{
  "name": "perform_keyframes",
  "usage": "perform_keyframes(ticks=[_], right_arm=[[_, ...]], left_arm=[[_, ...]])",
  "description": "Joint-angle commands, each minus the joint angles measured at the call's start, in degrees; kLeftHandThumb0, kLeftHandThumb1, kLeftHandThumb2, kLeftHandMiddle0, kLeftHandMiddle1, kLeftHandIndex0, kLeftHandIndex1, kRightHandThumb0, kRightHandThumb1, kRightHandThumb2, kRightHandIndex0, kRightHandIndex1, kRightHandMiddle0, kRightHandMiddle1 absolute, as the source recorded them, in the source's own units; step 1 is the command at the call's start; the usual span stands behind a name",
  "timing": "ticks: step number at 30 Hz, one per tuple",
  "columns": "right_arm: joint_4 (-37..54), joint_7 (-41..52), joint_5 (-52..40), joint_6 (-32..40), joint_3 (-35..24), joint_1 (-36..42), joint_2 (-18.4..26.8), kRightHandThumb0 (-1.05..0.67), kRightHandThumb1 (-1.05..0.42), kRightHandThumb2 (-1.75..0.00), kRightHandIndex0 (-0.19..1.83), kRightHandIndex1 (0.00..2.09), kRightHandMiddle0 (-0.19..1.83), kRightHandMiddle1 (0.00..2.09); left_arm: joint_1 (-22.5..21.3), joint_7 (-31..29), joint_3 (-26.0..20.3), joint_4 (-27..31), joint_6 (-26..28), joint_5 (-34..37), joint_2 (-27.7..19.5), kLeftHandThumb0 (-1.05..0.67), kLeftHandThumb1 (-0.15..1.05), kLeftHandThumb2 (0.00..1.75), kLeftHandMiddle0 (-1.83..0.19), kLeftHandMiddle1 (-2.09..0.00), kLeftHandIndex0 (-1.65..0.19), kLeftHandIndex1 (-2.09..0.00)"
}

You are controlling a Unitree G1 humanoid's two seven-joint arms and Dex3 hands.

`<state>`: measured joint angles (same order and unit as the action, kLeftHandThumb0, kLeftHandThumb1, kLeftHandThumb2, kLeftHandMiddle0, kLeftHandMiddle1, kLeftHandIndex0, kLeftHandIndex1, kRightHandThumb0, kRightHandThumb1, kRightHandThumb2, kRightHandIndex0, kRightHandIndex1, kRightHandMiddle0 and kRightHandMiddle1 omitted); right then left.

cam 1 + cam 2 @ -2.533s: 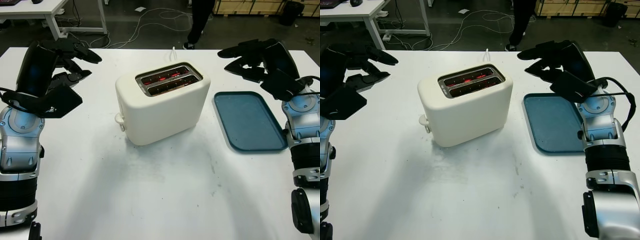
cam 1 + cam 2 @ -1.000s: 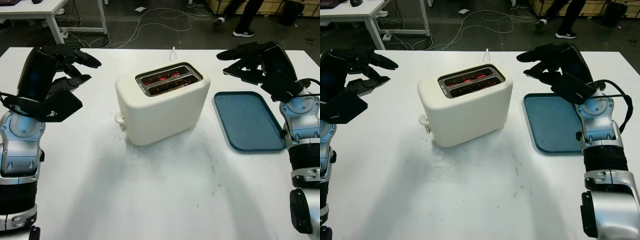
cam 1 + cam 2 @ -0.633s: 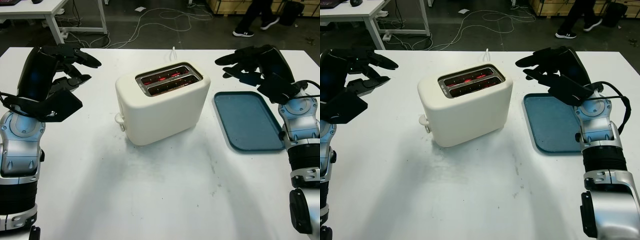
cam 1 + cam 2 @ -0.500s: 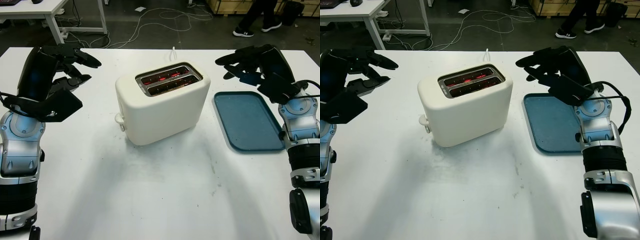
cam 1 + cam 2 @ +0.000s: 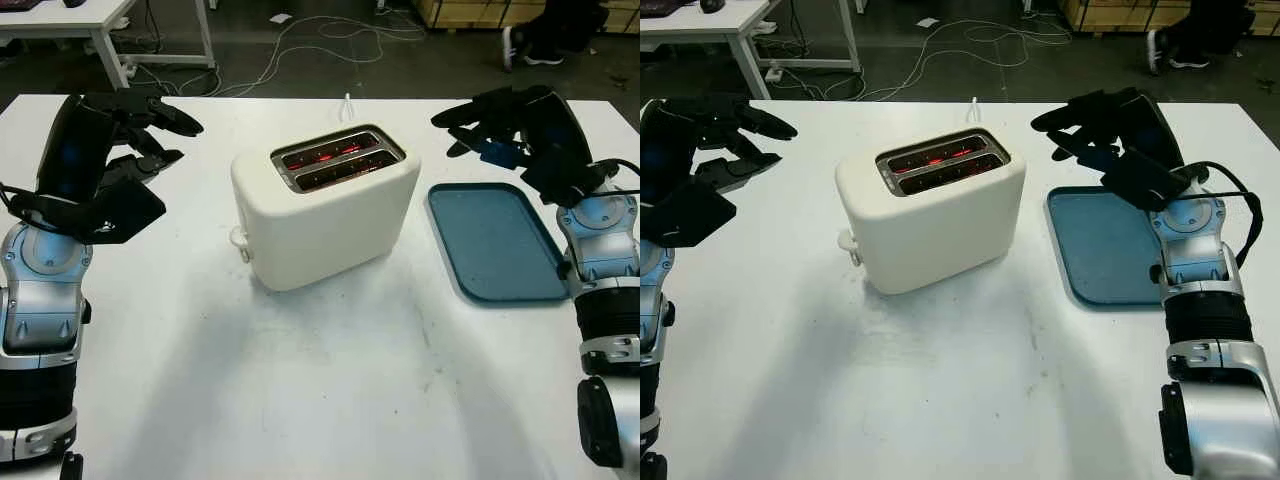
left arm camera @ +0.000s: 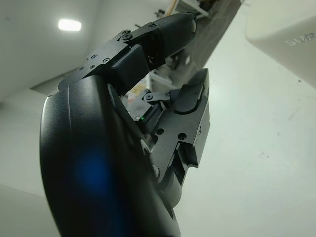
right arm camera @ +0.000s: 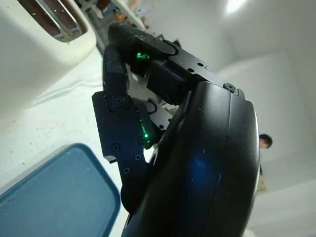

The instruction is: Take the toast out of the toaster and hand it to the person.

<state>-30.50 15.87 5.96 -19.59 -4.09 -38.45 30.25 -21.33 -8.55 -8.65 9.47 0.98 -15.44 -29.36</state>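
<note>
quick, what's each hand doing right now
Left hand: open, holding nothing, raised left of the toaster.
Right hand: open, holding nothing, above the blue tray.

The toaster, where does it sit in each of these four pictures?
Left eye view: toaster at centre.
Right eye view: slightly nearer the left.
Left wrist view: one cream corner.
Right wrist view: cream side and slots.
Shared landmark: white table.

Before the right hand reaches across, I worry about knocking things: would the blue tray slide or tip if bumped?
The blue tray looks shallow, low-rimmed and lies flat on the smooth white table, so it would probably slide rather than tip. It carries nothing, so it is likely light and easily nudged. The right hand, open, hovers above its far end.
</note>
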Motion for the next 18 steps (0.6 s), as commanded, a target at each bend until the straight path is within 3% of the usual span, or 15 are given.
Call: perform_keyframes(ticks=[1,3,7,18], right_arm=[[0.9,-0.9,0.1,0.8,-0.3,0.4,-0.2,-0.36,-0.85,-0.01,0.92,1.01,0.97,0.55],[0.7,-1.2,0.3,0.3,-0.2,0.4,0.0,-0.34,-0.83,0.0,0.88,1.14,0.85,0.8],[-0.3,-0.7,-0.8,-0.8,-0.5,0.2,-0.2,-0.3,-0.82,0.0,0.86,1.24,0.76,1.03],[-0.3,-1.5,0.2,-0.7,-0.1,0.2,0.0,-0.37,-0.83,0.0,0.8,1.43,0.71,1.22]], left_arm=[[-0.2,0.3,-0.2,-0.1,-0.7,0.6,0.1,0.13,0.85,0.0,-0.94,-1.15,-0.98,-0.57],[-0.1,0.3,-0.2,-0.1,-0.5,0.8,0.2,0.13,0.85,0.0,-0.94,-1.16,-0.97,-0.57],[-0.2,0.3,-0.3,-0.5,-1.1,1.2,0.3,0.17,0.85,0.0,-0.92,-1.16,-0.97,-0.58],[-0.1,0.2,-0.1,-0.3,-0.9,0.3,-0.1,0.12,0.85,0.0,-0.92,-1.1,-0.97,-0.58]])
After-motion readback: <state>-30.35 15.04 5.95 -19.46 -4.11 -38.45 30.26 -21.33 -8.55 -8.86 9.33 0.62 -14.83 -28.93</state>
